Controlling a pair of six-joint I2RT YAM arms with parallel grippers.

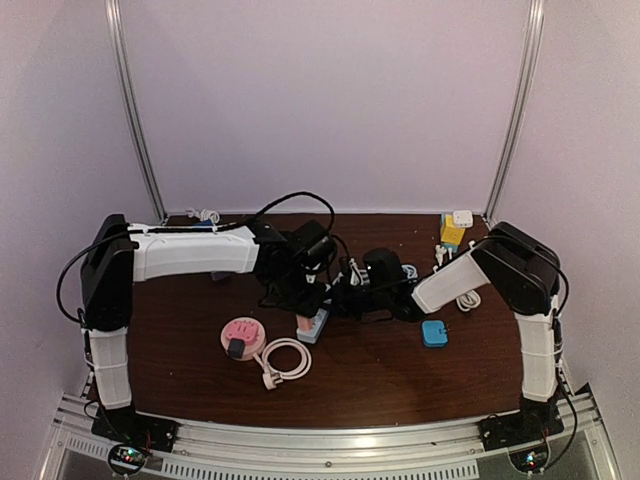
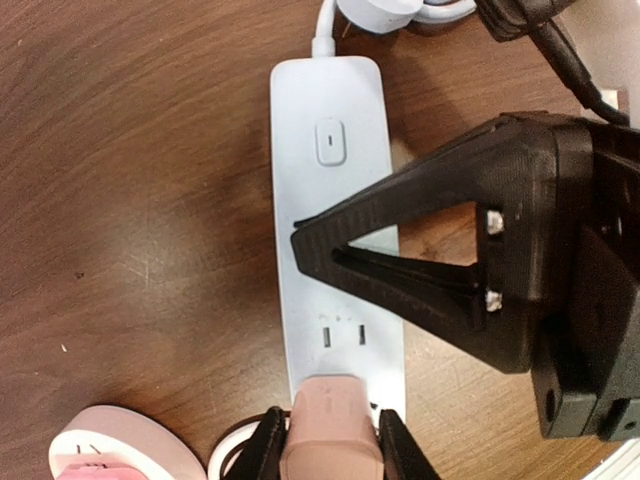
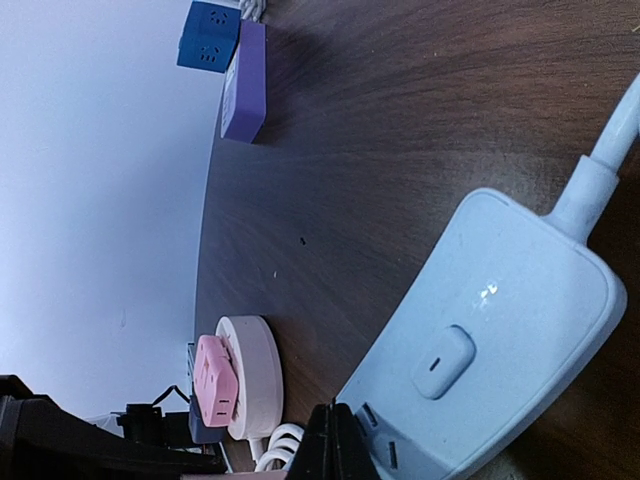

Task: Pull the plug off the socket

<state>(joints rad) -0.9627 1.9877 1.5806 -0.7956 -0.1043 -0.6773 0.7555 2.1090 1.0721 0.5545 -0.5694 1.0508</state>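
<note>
Left gripper (image 2: 331, 455) jaws pinch the pink plastic plug (image 2: 330, 420), seemingly unpulled from the white rectangular socket strip (image 2: 330, 200) (right gripper (image 2: 320, 252) jaws pressed together).

Dark wooden table (image 1: 400, 385) with white power strip (image 2: 330, 100), pink round socket (image 1: 243, 335), coiled white cord (image 1: 287, 360), blue adapter (image 1: 434, 333).

A dark brown wooden table (image 1: 400, 380) fills the enclosure. Plain pale lilac-white panels form the back wall (image 1: 330, 100) and both sides. Two slanted metal posts (image 1: 137, 120) rise at the rear corners; an aluminium rail (image 1: 330, 445) runs along the near edge. Lighting is soft and even.
</note>
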